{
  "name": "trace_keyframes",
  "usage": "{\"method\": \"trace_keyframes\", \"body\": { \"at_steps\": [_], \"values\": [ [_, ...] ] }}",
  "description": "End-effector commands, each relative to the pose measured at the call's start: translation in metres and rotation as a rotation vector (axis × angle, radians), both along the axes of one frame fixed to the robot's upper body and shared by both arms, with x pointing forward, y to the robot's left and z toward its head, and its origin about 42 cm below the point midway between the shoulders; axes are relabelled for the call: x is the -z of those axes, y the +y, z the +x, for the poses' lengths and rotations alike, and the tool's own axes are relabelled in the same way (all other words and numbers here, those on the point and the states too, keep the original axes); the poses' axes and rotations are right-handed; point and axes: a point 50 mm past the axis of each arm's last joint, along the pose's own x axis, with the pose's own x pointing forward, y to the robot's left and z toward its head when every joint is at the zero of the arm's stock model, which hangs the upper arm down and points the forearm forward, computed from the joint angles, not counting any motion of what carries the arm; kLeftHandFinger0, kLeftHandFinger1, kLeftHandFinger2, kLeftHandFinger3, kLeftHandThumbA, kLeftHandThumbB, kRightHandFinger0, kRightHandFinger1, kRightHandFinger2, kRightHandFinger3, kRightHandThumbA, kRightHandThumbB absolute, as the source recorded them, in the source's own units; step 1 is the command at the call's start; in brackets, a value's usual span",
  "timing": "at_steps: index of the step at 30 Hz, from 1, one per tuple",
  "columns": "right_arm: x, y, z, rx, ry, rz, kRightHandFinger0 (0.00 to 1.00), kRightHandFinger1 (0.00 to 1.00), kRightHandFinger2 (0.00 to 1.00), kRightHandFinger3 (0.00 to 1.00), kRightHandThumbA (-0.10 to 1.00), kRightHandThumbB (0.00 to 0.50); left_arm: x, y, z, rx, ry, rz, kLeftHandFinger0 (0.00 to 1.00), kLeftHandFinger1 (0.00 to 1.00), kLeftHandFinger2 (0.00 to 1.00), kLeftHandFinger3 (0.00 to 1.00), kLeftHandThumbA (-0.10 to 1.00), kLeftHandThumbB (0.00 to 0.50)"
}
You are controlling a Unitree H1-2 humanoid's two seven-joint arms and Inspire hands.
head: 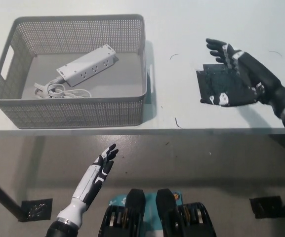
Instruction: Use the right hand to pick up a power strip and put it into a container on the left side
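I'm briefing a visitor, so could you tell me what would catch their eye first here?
First the grey basket on the table's left, with a white power strip and its coiled cord lying inside. Next the black right hand, open above a dark patch at the right. The white left hand rests below the table edge.

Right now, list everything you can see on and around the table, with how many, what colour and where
Basket: one, grey mesh, left side of the table.
Power strip: one, white, lying inside the basket, its coiled cord beside it.
Black patch: one, on the table's right side, partly under the right hand.
Table: one, white.
Floor markers: two, black, lower left and lower right on the floor.
Right hand: black, open, over the black patch.
Left hand: white, open, below the table edge.
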Motion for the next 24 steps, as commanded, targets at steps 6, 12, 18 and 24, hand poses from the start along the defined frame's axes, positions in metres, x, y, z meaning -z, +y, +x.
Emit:
{"method": "trace_keyframes", "body": {
  "at_steps": [6,12,18,24],
  "values": [
    [-0.126,0.006,-0.238,-0.137,-1.341,0.536,1.00,1.00,1.00,1.00,1.00,0.261,-0.020,-0.006,0.012,0.028,-0.107,0.037,1.00,1.00,1.00,1.00,1.00,0.121],
    [-0.076,0.017,-0.226,-0.114,-1.095,0.618,1.00,1.00,1.00,1.00,1.00,0.249,-0.021,-0.005,0.012,0.029,-0.106,0.036,1.00,1.00,1.00,1.00,1.00,0.124],
    [-0.006,0.017,-0.183,0.066,-0.886,0.562,1.00,1.00,1.00,1.00,1.00,0.206,-0.019,-0.007,0.012,0.028,-0.100,0.025,1.00,1.00,1.00,1.00,1.00,0.124],
    [0.062,0.030,-0.153,0.249,-0.609,0.552,1.00,1.00,1.00,1.00,1.00,0.095,-0.020,-0.007,0.012,0.028,-0.104,0.032,1.00,1.00,1.00,1.00,1.00,0.127]
  ]
}}
